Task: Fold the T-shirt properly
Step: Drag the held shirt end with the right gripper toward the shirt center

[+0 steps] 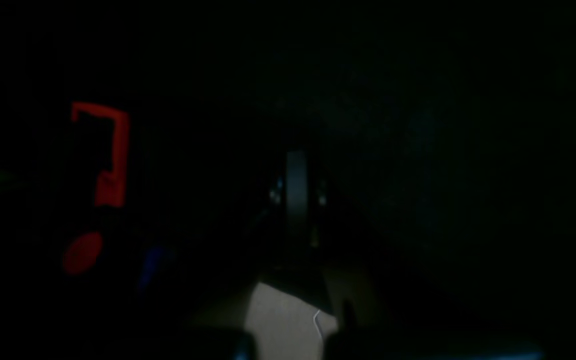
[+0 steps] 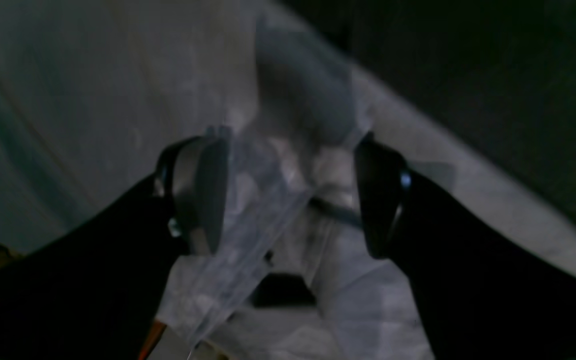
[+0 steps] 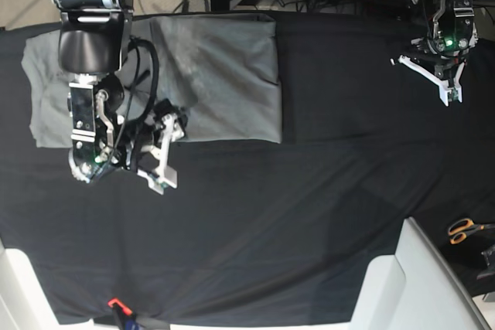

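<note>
Black cloth (image 3: 294,214) covers the whole table in the base view, and the T-shirt (image 3: 224,75) lies flat on it up at about eleven o'clock, folded into a grey rectangle with one straight edge running down its three o'clock side. Only this overhead view gives the layout: the right gripper (image 3: 164,152) hangs over the shirt's six o'clock edge, while the left gripper (image 3: 448,86) sits well apart at two o'clock over bare cloth. Orange-handled scissors (image 3: 464,229) lie off the table edge at four o'clock.

Now the right wrist camera, and here's the detail the overhead can't offer: the right gripper (image 2: 293,195) has its two fingers (image 2: 203,195) spread wide, released, with wrinkled pale fabric of the T-shirt (image 2: 93,90) bunched below the gap. Whether the pads touch the fabric is too blurred to tell.

Left wrist camera is nearly black. The left gripper (image 1: 297,195) shows as a faint narrow shape at centre, fingers clenched together on nothing, with a pale patch (image 1: 283,320) at six o'clock and red shapes (image 1: 108,155) glowing at nine o'clock.
</note>
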Available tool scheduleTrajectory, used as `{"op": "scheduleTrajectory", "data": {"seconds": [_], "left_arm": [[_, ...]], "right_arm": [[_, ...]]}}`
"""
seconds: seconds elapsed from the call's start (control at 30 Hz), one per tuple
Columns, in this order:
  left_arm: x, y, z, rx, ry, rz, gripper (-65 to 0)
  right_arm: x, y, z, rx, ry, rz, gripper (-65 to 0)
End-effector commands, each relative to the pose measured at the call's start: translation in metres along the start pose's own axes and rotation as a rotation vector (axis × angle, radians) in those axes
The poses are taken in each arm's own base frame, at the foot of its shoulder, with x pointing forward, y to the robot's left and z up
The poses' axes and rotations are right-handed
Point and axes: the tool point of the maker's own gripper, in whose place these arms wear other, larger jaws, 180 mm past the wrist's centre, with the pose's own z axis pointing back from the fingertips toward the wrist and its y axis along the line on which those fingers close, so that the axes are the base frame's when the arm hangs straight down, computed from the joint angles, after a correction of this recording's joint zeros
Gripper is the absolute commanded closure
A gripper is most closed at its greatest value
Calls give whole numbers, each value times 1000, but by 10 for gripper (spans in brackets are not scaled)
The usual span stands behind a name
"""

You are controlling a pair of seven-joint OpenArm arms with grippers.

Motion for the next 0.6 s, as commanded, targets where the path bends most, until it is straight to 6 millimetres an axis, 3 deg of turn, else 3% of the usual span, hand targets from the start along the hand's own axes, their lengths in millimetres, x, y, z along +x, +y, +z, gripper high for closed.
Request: {"op": "scheduleTrajectory", "data": {"seconds": [0.0, 0.27, 0.33, 0.43, 0.47, 0.57], "left_arm": [[13, 6, 3, 16, -36, -5, 0], [13, 7, 3, 16, -38, -4, 0], [13, 7, 3, 16, -38, -4, 0], [14, 6, 3, 16, -39, -3, 0], [14, 6, 3, 16, -39, -3, 0], [14, 6, 3, 16, -39, -3, 0]], "right_arm": [[19, -5, 9, -12, -47, 13, -383], [21, 1, -6, 38, -45, -5, -363], [19, 2, -9, 47, -35, -8, -281], [22, 2, -8, 48, -39, -8, -108], [23, 1, -7, 47, -40, -7, -77], [25, -2, -5, 41, -41, -6, -66]]}}
